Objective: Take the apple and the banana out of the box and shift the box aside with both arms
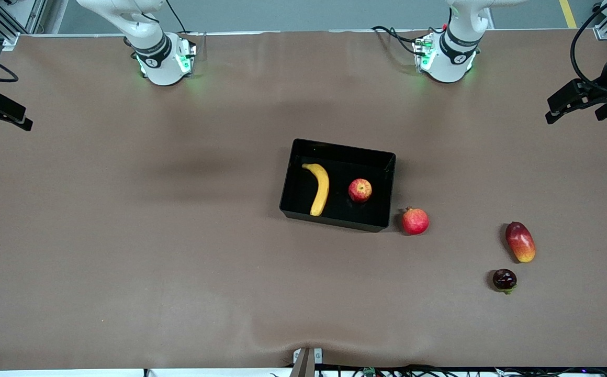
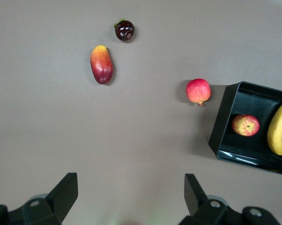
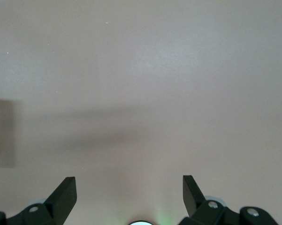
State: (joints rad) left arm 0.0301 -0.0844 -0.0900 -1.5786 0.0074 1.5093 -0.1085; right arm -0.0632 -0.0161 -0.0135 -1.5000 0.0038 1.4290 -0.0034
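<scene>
In the box (image 1: 338, 151), banana (image 1: 319, 187) beside apple (image 1: 360, 190), left gripper (image 2: 131, 194) and right gripper (image 3: 130, 194) both released, empty, over bare table (image 1: 125, 235).

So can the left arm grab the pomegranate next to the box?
Probably yes. The pomegranate sits on bare table just outside the black box, with nothing over it. The left end effector is open, empty, and raised over clear table. The box wall close beside the fruit could crowd one finger.
</scene>
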